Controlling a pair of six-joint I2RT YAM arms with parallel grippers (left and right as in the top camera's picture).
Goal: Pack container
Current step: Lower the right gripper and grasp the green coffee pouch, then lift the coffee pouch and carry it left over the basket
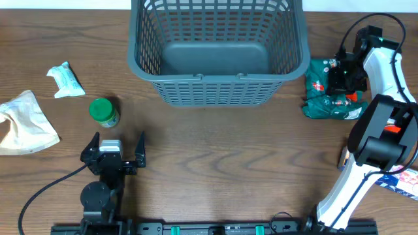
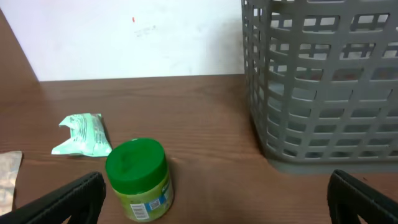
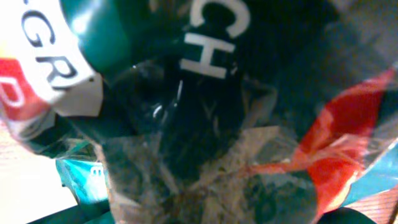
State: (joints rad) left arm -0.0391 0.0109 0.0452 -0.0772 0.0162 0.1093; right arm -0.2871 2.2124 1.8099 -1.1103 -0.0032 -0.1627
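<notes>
So the basket (image 1: 219, 91) sits at the far middle of the table (image 1: 228, 163), upright, mouth open, nothing inside that I can see. It looks like stiff moulded plastic: light for its bulk, not fragile, and probably quick to skid on the wood if bumped. If it ever needs shifting, I'd pinch the rolled rim or hook a finger through a slot in the lattice wall (image 2: 323, 112). The solid floor gives no purchase. Honestly it's better left alone and loaded from above.

Just to its right lies a crinkly green bag (image 1: 319, 98), soft and slippery film by the look of it. The right gripper (image 1: 343, 77) is right on top of it. Its wrist view is nothing but bag (image 3: 205, 124), so I can't tell if the jaws are closed on it or not.

Over on the left are a green-lidded jar (image 1: 103, 111), a small white-green packet (image 1: 66, 79) and a beige pouch (image 1: 25, 123), all well apart from the basket. The left gripper (image 1: 119, 136) sits just in front of the jar (image 2: 138, 177) with jaws spread wide, holding nothing.
</notes>
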